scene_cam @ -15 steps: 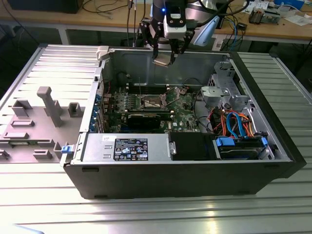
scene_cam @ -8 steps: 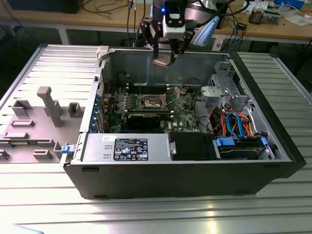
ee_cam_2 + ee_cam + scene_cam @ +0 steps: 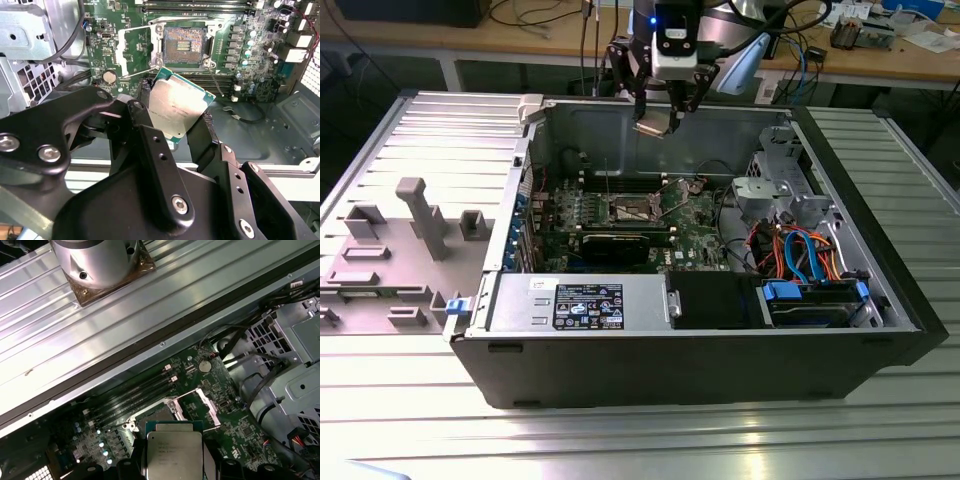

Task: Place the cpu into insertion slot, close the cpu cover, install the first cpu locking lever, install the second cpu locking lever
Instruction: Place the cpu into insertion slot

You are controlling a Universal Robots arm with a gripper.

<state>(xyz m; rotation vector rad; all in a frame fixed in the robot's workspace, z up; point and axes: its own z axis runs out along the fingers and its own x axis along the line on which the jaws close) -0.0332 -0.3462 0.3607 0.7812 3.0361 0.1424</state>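
- The cpu (image 3: 177, 107) is being gripped, tilted, at two opposite edges by the gripper (image 3: 175, 120)
- It is being held above the insertion slot (image 3: 184, 46), well apart from it
- The cpu cover (image 3: 134, 50) is being shown swung open beside the slot

Robotics lab / electronics workshop, not a home or office. My work surface is a ribbed aluminium table (image 3: 420, 400), industrial-profile type. On it sits a desktop PC case (image 3: 720, 365), side panel off, motherboard (image 3: 700, 215) bare. Toward the table's edge at the exterior view's left there's a grey jig plate (image 3: 380, 260) w/ blocks & posts, fixture-style. Beyond the table's far edge is a wooden workbench (image 3: 920, 65) w/ loose cables (image 3: 525, 15) & small electronics bits (image 3: 860, 30). My gripper (image 3: 665, 110) hangs over the case w/ the cpu (image 3: 177, 107) clamped, i.e. a robot test-cell setup.
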